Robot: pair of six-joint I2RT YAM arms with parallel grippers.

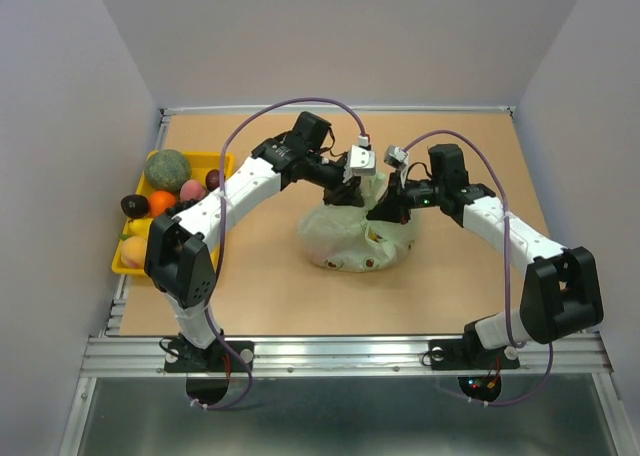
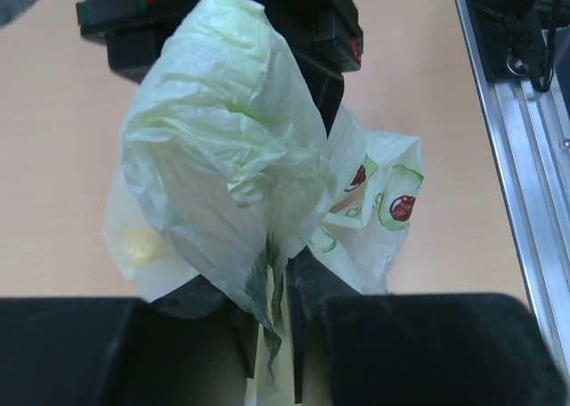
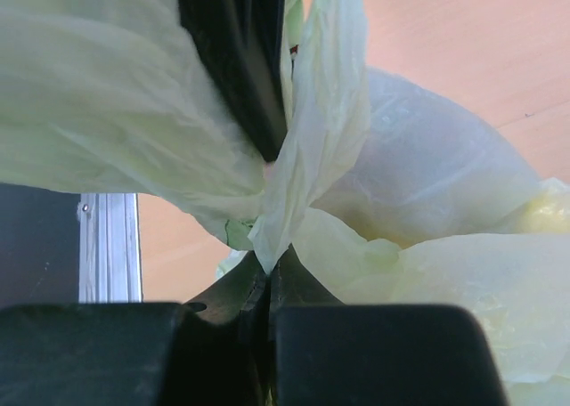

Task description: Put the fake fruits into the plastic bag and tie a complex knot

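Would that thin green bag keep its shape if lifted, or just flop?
Likely floppy: the plastic bag crumples where the right tool pinches it. Probably light, being thin see-through film. Pushed, it would likely slump, not roll: it sits as a heap.

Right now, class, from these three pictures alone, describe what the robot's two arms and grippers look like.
The left arm and right arm match: white links between chunky black joint housings. A purple cable loops above each to a small grey camera box at the wrist. The left gripper and right gripper have flat black fingers. A green light shows near the right wrist.
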